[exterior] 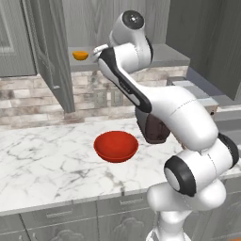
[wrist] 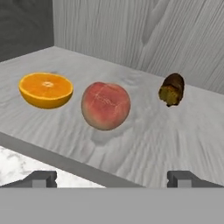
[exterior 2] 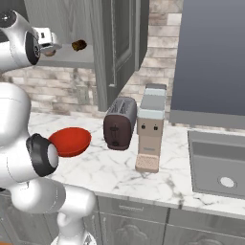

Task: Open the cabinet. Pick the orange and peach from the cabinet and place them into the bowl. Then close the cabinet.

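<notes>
One orange, one peach, one brown object on shelf; gripper spread wide, empty.

The arm is glossy white, built of thick rounded segments that bulge at each joint and taper between them. Some joints carry a black ring or band, and round grey-black caps close the ends of the joint housings; a long black seam runs along the slimmer link behind the jaws. The gripper ends in two small dark grey, blocky fingertips, set wide apart, on a white hand.
</notes>
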Robot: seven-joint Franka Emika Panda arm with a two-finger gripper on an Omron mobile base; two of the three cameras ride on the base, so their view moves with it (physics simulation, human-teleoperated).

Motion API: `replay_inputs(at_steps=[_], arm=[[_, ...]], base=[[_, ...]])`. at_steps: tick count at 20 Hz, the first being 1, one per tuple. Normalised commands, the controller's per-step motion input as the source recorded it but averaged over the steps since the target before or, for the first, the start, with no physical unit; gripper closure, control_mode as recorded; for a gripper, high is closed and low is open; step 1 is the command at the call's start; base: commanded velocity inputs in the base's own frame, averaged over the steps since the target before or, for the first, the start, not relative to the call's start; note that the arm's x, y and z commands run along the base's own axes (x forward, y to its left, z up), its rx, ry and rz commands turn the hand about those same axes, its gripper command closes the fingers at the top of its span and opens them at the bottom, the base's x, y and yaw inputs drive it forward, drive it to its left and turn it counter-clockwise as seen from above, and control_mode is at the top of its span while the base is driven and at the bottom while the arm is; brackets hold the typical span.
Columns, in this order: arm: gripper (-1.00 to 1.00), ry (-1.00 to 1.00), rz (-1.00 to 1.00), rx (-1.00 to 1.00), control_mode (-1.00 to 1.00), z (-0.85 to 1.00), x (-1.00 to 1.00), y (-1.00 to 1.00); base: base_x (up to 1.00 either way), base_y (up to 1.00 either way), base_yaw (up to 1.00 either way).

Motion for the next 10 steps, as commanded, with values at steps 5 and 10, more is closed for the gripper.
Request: replay_inputs(at_steps=[5,10], arm=[[-1.00,-0.02,-0.02,0.00,-1.00,0.00,0.28,0.00],[-1.00,0.00,-0.01,0.00,-1.00,0.00,0.30,0.00]], base=[[0.00,0.00,0.00],[0.00,0.00,0.00]])
